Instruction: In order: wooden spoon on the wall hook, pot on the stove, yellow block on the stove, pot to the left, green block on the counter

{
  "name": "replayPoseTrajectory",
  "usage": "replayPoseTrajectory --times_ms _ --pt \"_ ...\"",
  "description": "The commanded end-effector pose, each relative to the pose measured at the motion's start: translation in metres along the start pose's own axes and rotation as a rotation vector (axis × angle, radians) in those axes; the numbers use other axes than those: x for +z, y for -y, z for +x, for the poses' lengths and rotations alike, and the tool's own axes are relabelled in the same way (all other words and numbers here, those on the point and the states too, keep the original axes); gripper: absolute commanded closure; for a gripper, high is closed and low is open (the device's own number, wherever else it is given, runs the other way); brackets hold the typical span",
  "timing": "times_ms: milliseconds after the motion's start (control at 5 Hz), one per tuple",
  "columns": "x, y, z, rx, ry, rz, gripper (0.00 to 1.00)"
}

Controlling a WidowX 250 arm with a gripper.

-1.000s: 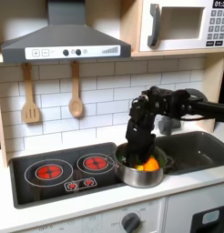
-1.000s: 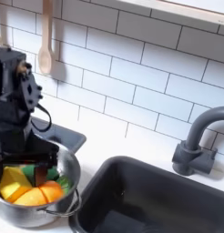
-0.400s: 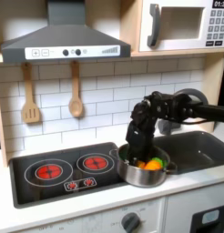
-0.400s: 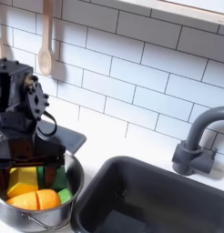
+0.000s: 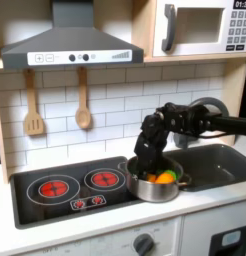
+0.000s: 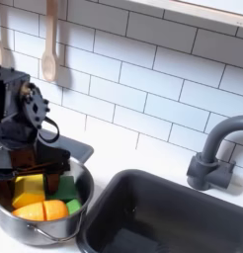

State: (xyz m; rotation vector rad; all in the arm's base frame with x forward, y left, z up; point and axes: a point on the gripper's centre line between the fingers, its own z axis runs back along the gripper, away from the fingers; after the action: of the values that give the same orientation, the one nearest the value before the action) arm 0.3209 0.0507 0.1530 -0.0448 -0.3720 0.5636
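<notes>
A steel pot [image 5: 160, 195] [image 6: 54, 233] stands at the stove's [image 5: 65, 186] right edge, beside the sink [image 5: 217, 165] [image 6: 163, 212]. Inside it lie a yellow block [image 6: 29, 188], an orange piece [image 6: 46, 210] and a green block [image 6: 68, 189]. My gripper [image 5: 145, 170] [image 6: 35, 176] reaches down into the pot's far side, right over the yellow block. Its fingers look spread apart, with nothing held. The wooden spoon [image 5: 83, 104] [image 6: 49, 44] hangs on the tiled wall above the stove.
A slotted wooden spatula [image 5: 33, 108] hangs left of the spoon in the first exterior view. A grey faucet [image 5: 213, 106] [image 6: 212, 158] stands behind the sink. A range hood [image 5: 70, 45] and a microwave [image 5: 200, 25] sit overhead. White counter [image 5: 55, 232] runs along the front.
My gripper has come down lower into the pot and shifted slightly to the first exterior view's left. The pot has barely moved.
</notes>
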Motion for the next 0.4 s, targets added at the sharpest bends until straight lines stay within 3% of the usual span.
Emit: replayPoseTrajectory --times_ms 0,200 --pt "0.0075 -0.0045 0.0135 0.030 0.069 -0.112 1.00" --pt "0.0121 -0.0105 0.0143 0.063 0.117 -0.223 1.00"
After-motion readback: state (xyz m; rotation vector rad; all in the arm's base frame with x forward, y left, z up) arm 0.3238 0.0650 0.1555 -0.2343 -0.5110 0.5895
